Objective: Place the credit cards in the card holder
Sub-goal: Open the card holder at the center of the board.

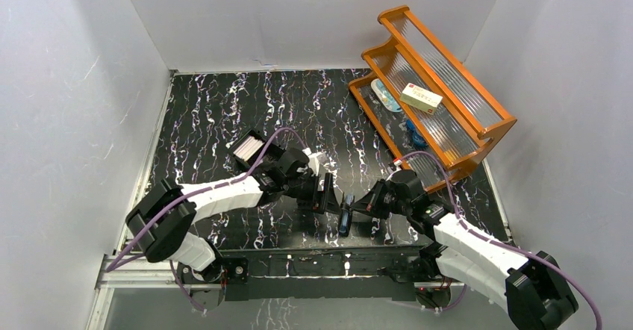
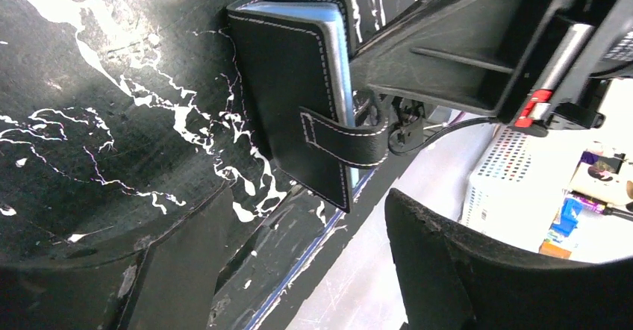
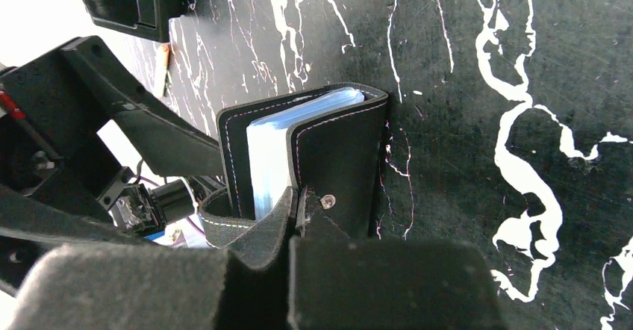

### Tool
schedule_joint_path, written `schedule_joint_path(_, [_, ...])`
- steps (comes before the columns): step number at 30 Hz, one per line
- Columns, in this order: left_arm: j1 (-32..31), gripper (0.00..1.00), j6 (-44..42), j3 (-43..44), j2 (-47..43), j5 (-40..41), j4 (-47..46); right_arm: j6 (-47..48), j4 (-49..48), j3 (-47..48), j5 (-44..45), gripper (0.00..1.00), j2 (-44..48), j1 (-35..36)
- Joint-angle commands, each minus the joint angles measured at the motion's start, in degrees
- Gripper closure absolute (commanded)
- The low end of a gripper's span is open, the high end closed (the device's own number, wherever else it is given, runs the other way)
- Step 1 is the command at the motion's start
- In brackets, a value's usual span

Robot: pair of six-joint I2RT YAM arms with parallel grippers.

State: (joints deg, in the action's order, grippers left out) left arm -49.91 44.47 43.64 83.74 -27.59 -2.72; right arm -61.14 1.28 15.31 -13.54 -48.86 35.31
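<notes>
Card holder, folded, with pale blue sleeves between its black stitched covers, is pinched at its strap edge by my right pincer, over the near part of the marbled desk. My left pincer stands spread just beside it, gripping nothing. Print on the cream carton is too small to read.

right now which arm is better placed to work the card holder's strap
left, probably: the left fingers are open, facing the card holder and its strap; the right fingers are shut on it.
</notes>
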Motion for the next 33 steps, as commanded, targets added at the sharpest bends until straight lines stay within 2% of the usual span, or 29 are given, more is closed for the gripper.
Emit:
schedule_joint_path(1, [-0.98, 0.27, -1.65, 2.35, 0.99, 0.12, -0.34, 2.00, -0.23, 0.89, -0.82, 1.00, -0.40, 0.00])
schedule_joint_path(17, [-4.22, 0.32, -5.00, 7.95, 6.67, 4.89, 3.67, 3.12, -2.97, 1.16, -2.59, 1.00, -3.26, -0.01])
schedule_joint_path(22, [-4.77, 0.41, -6.66, 7.34, 5.61, 8.07, 6.06, 3.69, -1.89, 0.99, -1.95, 1.00, -2.67, 0.01])
schedule_joint_path(26, [-4.95, 0.53, -6.44, 6.42, 4.69, 8.31, 5.82, 4.23, -1.81, 1.34, -2.01, 1.00, -2.88, -0.07])
schedule_joint_path(31, [-5.19, 0.57, -5.92, 6.22, 5.37, 6.94, 4.36, 4.63, -1.81, 1.69, -2.02, 1.00, -3.68, -0.08])
schedule_joint_path(33, [-5.13, 0.67, -5.68, 6.20, 5.56, 6.44, 3.90, 4.90, -1.45, 1.89, -1.75, 1.00, -3.86, -0.15])
